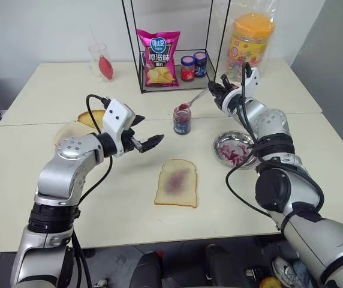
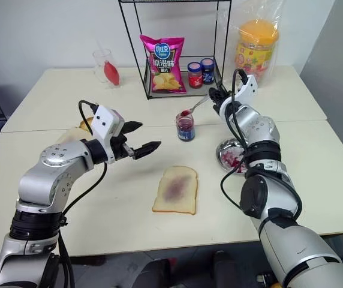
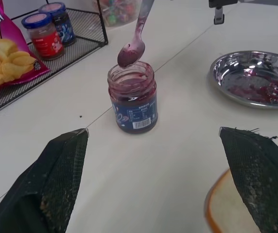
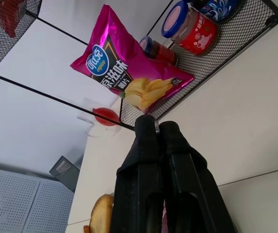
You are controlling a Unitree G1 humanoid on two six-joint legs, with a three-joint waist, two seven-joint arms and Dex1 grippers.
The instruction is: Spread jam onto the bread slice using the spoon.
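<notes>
A pale bread slice with a purple-red smudge lies flat near the table's front middle. Behind it stands a small clear jar of dark jam, lid off. My right gripper is shut on the handle of the silver spoon, whose jam-coated bowl hovers just over the jar's mouth. My left gripper hangs open above the table, left of the jar and behind the bread, with nothing between its fingers.
A metal dish smeared with jam sits right of the bread. A wire rack at the back holds a pink chip bag and three small lidded jars. Toasted slices lie at the left, a glass at the back left.
</notes>
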